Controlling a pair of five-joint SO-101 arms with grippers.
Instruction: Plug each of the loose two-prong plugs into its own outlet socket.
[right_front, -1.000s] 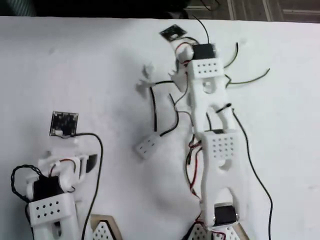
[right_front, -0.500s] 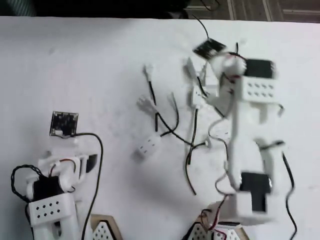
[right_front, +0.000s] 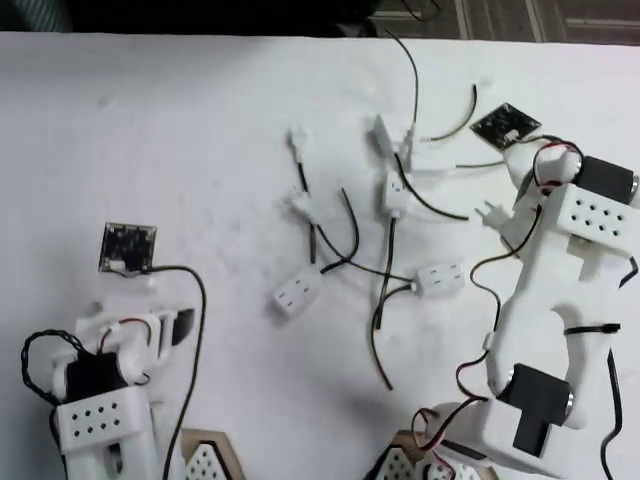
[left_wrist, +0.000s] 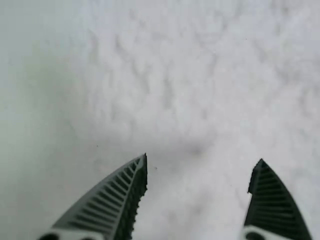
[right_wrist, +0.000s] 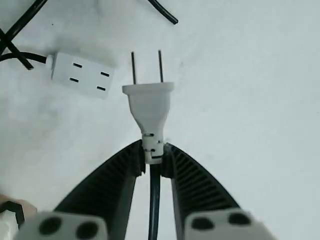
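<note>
Bright, even light floods the white table (right_front: 150, 120), nearly glaring; shadows under the cords (right_front: 388, 250) are faint and soft.

From the high camera we look steeply down over the whole table (right_front: 150, 120), with the arms at its near edge. At the left wrist we sit close above the tabletop, facing past the left gripper (left_wrist: 202, 159). At the right wrist we face along the right gripper (right_wrist: 154, 150) at a plug (right_wrist: 148, 102) and an outlet socket (right_wrist: 82, 75), both shared with the high view.
</note>
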